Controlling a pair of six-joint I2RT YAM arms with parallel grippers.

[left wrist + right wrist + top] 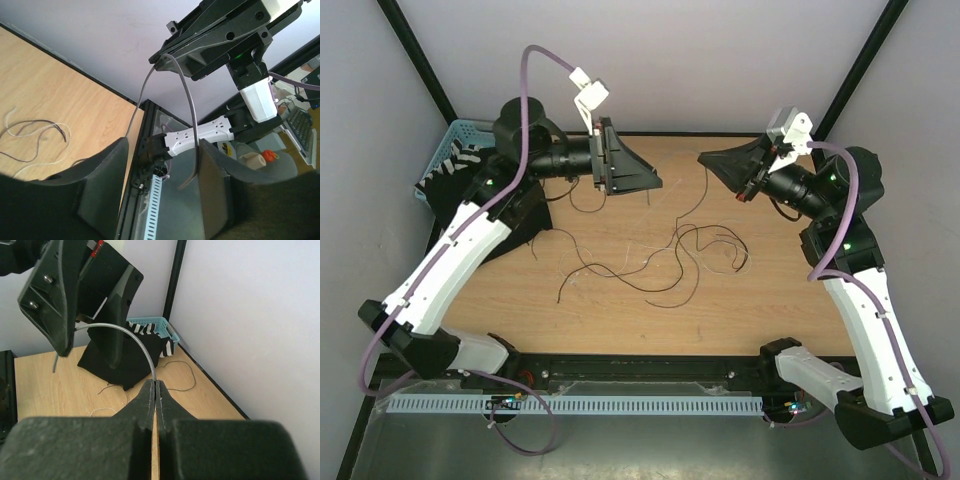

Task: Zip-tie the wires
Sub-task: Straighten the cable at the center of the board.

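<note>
The wires [670, 255] lie loose and curled on the wooden table [620, 320], and show too in the left wrist view [35, 130] and the right wrist view [182, 377]. Both grippers hang above the table's far edge, tips facing each other. My right gripper [155, 382] [705, 158] is shut on a grey wire, part way along. The wire arcs across to my left gripper [162, 150] [655, 183]. Its free end hangs between the left jaws, which stand apart, close against one finger [215, 185].
A blue basket [445, 160] with striped contents and a black cloth [510, 215] sit at the far left. A perforated white rail [570, 405] runs along the front.
</note>
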